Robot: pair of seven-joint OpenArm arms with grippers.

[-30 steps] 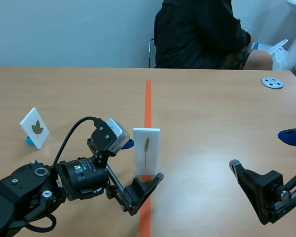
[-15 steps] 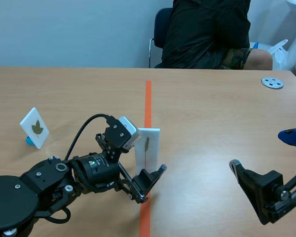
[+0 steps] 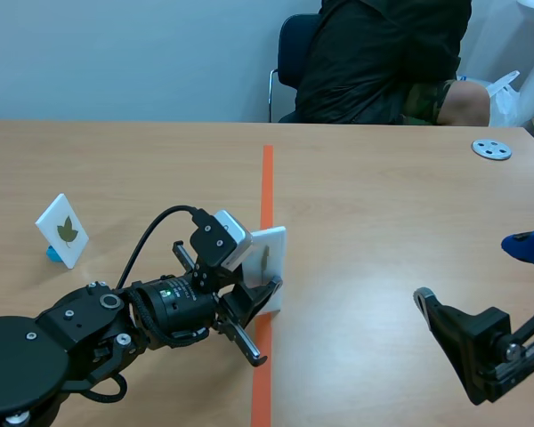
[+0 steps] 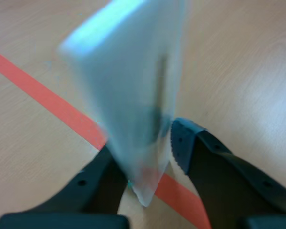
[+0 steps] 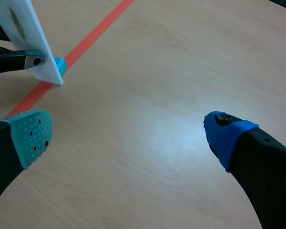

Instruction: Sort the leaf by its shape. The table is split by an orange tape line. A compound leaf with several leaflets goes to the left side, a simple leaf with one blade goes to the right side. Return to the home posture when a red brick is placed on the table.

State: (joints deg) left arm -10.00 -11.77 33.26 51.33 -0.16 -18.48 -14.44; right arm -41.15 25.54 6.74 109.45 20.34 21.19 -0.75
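Note:
A white card (image 3: 267, 253) bearing one slender leaf stands tilted on the orange tape line (image 3: 267, 178) at mid-table. My left gripper (image 3: 256, 301) is shut on the card's lower part. In the left wrist view the card (image 4: 133, 90) rises between the two black fingers (image 4: 205, 157), its base just above the tape. The right wrist view shows the same card (image 5: 24, 36) ahead and to the left, with its blue foot (image 5: 60, 66). My right gripper (image 5: 128, 136) hangs open over bare wood on the right side (image 3: 467, 271), holding nothing.
A second white card (image 3: 62, 229) with a lobed leaf stands on the left side of the table. A round metal disc (image 3: 491, 149) lies at the far right. A person in dark clothes (image 3: 383, 62) sits across the table.
My left gripper moved forward around the card's base and closed on it; the card now leans. The person across the table shifted to the right. The right arm stayed still.

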